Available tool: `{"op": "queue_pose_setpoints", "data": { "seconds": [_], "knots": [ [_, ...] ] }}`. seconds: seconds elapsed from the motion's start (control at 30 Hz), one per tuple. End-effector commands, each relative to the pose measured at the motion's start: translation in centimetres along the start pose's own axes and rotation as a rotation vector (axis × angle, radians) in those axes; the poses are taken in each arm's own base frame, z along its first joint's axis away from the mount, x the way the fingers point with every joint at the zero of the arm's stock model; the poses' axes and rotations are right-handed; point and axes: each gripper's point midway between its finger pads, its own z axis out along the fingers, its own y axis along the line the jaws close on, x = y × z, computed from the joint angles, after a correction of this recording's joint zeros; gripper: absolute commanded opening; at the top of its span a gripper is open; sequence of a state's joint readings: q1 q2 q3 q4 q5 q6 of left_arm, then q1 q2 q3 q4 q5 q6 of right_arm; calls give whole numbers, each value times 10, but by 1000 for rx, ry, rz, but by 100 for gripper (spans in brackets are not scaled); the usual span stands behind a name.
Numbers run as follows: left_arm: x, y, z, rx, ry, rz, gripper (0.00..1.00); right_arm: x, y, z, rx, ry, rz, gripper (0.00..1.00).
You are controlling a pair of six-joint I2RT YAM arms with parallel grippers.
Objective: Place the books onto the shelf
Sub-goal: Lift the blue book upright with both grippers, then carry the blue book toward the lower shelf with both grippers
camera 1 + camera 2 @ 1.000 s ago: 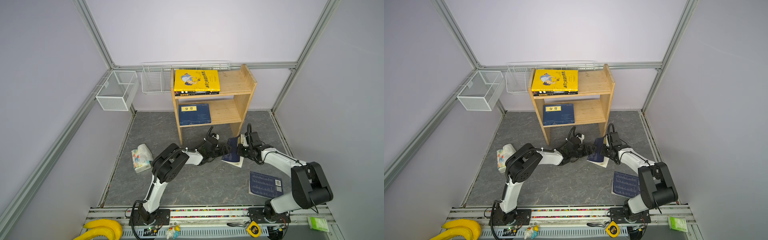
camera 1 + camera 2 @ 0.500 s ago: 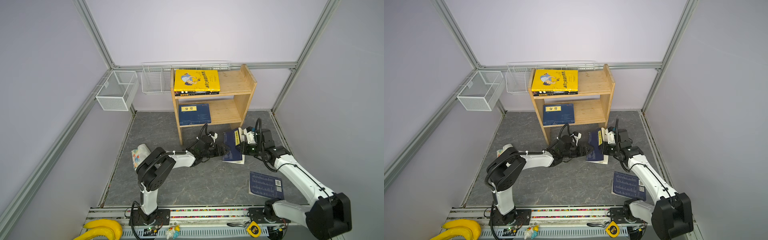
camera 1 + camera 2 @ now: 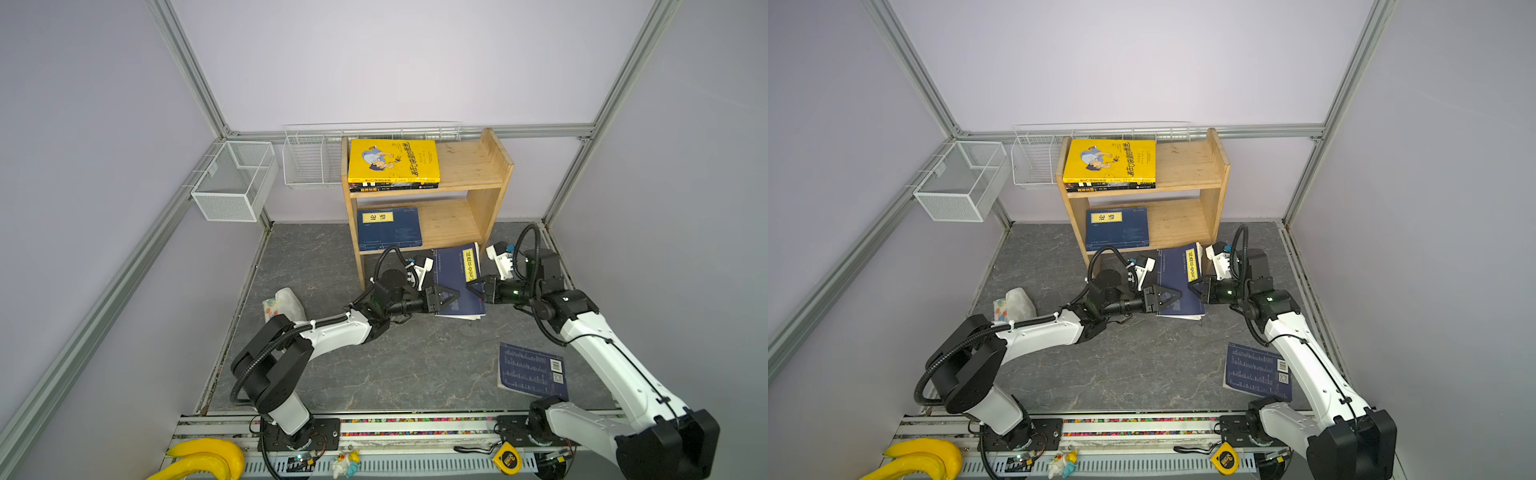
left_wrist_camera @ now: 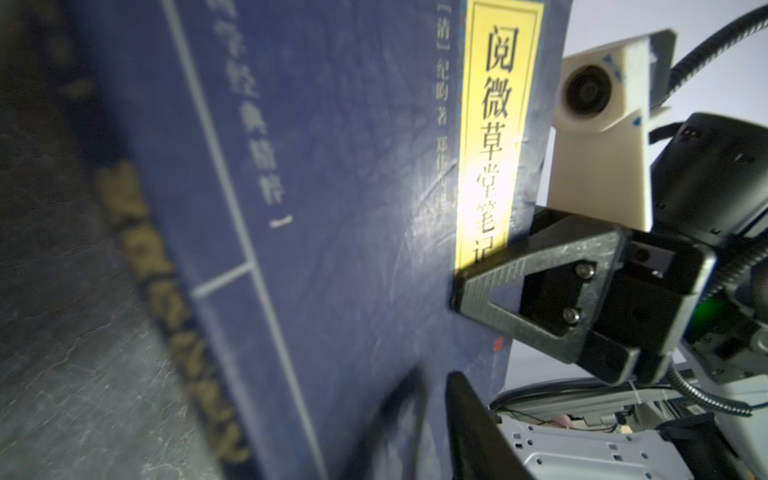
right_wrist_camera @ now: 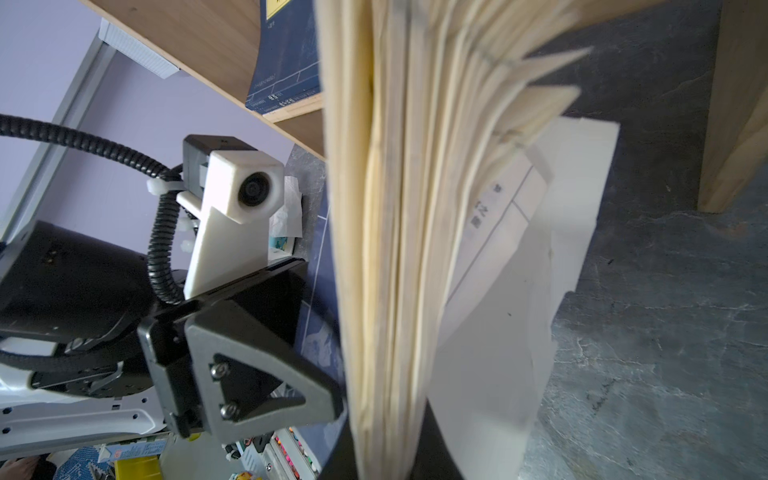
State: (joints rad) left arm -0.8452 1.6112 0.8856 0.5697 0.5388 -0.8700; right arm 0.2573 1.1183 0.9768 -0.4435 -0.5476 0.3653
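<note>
Navy book (image 3: 455,274) with the yellow label is held tilted up above the floor (image 3: 395,365), just in front of the shelf (image 3: 494,174), not on it yet. Some pages hang loose under it. The right gripper (image 3: 476,289) is clamped on its page edge. The left gripper (image 3: 453,296) has one finger flat on the cover; I cannot tell if it grips. I think this is the lifting step. Next, the book must go up onto a tier, loose pages and all. A second navy book (image 3: 532,370) waits on the floor.
</note>
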Motion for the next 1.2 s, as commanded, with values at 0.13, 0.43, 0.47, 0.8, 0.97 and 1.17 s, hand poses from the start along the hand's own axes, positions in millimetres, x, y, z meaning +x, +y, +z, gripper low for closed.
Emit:
{"op": "queue_pose_setpoints", "data": {
  "seconds": [0.13,0.43,0.47,0.8,0.97,1.17],
  "knots": [
    [-10,-19,-22,-38,-43,83,16,-23,11,3,-59,-58,-9,48],
    [-29,-18,-53,-154,-189,97,0,-28,7,9,-78,-105,69,72],
    [-32,-18,-58,-163,-215,93,0,-29,7,11,-90,-114,85,75],
    [-68,-15,-126,-247,-600,27,0,-22,42,40,-348,-87,188,86],
    [-89,-35,-137,-176,-709,26,0,-16,84,61,-490,-56,193,86],
    [-99,-43,-138,-111,-775,11,0,-19,105,78,-573,-80,246,81]
  ]
}}
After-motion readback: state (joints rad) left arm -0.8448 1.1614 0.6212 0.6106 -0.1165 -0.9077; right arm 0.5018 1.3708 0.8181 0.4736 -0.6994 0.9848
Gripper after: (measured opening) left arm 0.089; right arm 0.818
